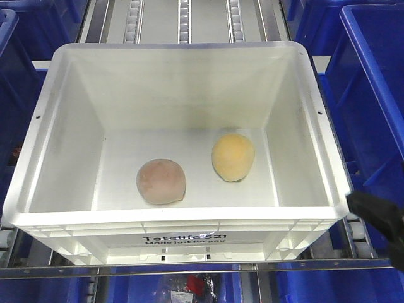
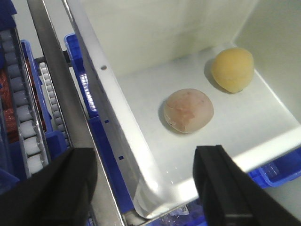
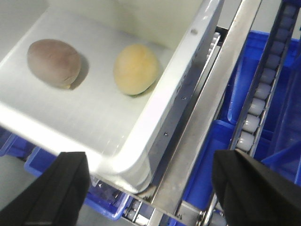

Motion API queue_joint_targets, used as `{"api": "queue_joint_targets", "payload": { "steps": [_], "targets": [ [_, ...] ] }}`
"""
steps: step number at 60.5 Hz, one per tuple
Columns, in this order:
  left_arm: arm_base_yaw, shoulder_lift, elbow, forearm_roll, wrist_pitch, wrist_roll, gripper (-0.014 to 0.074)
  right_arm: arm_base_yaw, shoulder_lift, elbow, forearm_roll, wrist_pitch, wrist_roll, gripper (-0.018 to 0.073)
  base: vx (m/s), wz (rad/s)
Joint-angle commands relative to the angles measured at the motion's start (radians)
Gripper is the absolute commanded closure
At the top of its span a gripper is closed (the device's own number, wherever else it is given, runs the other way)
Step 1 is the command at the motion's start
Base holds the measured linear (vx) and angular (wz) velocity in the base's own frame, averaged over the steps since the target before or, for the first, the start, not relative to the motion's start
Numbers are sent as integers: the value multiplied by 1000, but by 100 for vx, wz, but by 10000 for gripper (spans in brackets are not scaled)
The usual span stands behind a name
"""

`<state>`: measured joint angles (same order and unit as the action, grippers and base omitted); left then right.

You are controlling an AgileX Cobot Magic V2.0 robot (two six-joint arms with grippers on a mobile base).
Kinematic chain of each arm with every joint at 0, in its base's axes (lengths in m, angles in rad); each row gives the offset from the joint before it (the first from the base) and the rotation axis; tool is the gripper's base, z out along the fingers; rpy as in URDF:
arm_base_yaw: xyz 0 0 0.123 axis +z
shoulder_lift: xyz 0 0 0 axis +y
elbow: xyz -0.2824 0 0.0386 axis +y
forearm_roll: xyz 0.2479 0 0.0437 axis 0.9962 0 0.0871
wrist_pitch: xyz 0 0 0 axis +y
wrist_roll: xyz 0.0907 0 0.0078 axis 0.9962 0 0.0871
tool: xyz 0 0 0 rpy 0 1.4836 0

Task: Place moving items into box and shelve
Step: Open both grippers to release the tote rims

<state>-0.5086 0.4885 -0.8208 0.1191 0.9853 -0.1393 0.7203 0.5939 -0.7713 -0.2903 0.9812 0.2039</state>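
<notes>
**Mia:** Blue bins (image 1: 372,76) and shelf rollers (image 1: 183,19) sit all around the white box (image 1: 38,158) in the front view. Inside it lie a pink ball (image 1: 161,182) and a yellow ball (image 1: 233,156), near each other but apart.

**Ben:** Left wrist view: the left gripper (image 2: 146,188) is wide open, holding nothing. The box's near left corner sits between its fingers.

**Mia:** Right wrist view: the right gripper (image 3: 150,188) gapes wide too (empty), around the near right corner.

**Ben:** So the box sits between both arms, the right one nearer. I think both must draw away from it.

Blue bins (image 1: 369,95) are flanking steel roller racking (image 1: 183,22), and a metal shelf rail (image 1: 189,268) is crossing the front
</notes>
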Motion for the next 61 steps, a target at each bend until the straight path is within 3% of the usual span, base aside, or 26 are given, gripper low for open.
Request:
{"api": "queue_joint_targets", "payload": {
  "steps": [1,6,19,25,46,61],
  "targets": [
    [-5,-46,-5,-25,-49,60,59,1,-50,-5,10,-21,-28,-15,0,0],
    [-5,-86,4,-48,-23,104,59,1,-86,8,17,12,-28,-15,0,0],
    [-5,-108,12,-46,-7,103,81,1,-108,8,14,76,-32,8,0,0],
    [-5,-108,12,-46,-8,103,154,1,-108,8,11,78,-35,95,0,0],
    [-5,-108,12,-46,1,103,500,1,-108,8,10,81,-35,579,0,0],
    [-5,-108,12,-46,1,103,596,1,-108,8,10,87,-35,575,0,0]
  ]
}}
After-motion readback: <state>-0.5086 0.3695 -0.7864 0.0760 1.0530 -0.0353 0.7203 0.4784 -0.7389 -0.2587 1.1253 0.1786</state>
